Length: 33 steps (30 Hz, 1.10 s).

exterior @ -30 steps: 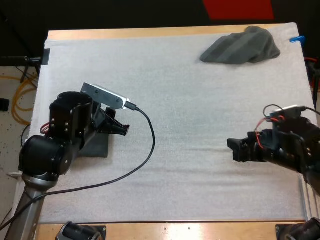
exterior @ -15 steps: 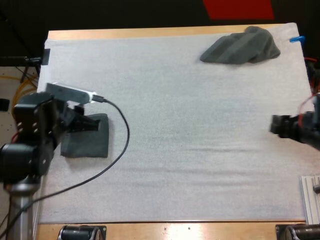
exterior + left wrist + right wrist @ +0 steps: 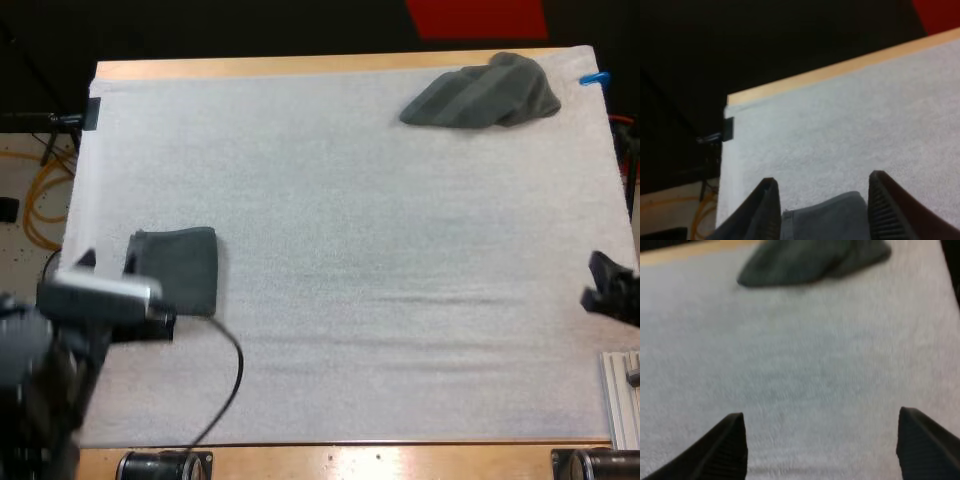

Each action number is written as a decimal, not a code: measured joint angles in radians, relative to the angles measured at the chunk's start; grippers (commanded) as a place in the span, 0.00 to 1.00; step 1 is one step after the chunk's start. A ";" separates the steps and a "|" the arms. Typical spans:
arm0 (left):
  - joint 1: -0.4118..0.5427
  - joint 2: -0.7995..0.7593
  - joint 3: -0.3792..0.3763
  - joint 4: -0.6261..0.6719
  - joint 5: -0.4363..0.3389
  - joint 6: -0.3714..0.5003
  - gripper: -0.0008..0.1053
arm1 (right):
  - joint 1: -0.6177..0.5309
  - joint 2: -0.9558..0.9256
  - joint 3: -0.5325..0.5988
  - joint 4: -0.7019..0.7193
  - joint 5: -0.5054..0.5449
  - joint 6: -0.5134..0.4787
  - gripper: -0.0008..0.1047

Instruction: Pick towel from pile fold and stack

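A folded dark grey-green towel [image 3: 175, 270] lies flat near the mat's left side. My left gripper [image 3: 150, 324] sits just behind the towel's near edge, high over the mat. In the left wrist view its fingers [image 3: 765, 210] stand apart, and the folded towel's [image 3: 822, 220] edge lies between them, untouched. A crumpled towel [image 3: 483, 92] lies at the far right of the mat. My right gripper [image 3: 608, 288] is at the mat's right edge, far from it. Its fingers [image 3: 730, 440] are wide apart over bare mat, with the crumpled towel [image 3: 810, 260] well ahead.
The white mat [image 3: 350, 250] covers the wooden table [image 3: 300, 65], whose far edge shows beyond it. A metal rail [image 3: 620, 395] stands at the near right corner. Yellow cables [image 3: 40, 195] lie on the floor to the left.
Both arms have drawn back: the left toward the near left corner, uncovering the folded towel, and the right toward the right edge of the mat.
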 measured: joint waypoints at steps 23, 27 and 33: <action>0.000 -0.507 0.116 0.454 -0.006 0.023 0.38 | 0.000 -0.593 0.089 0.101 0.154 -0.056 0.59; 0.000 -0.507 0.112 0.503 -0.034 0.017 0.38 | 0.000 -0.591 0.106 0.156 0.160 -0.056 0.59; 0.000 -0.507 0.115 0.507 -0.049 -0.014 0.38 | 0.000 -0.591 0.113 0.149 0.160 -0.056 0.59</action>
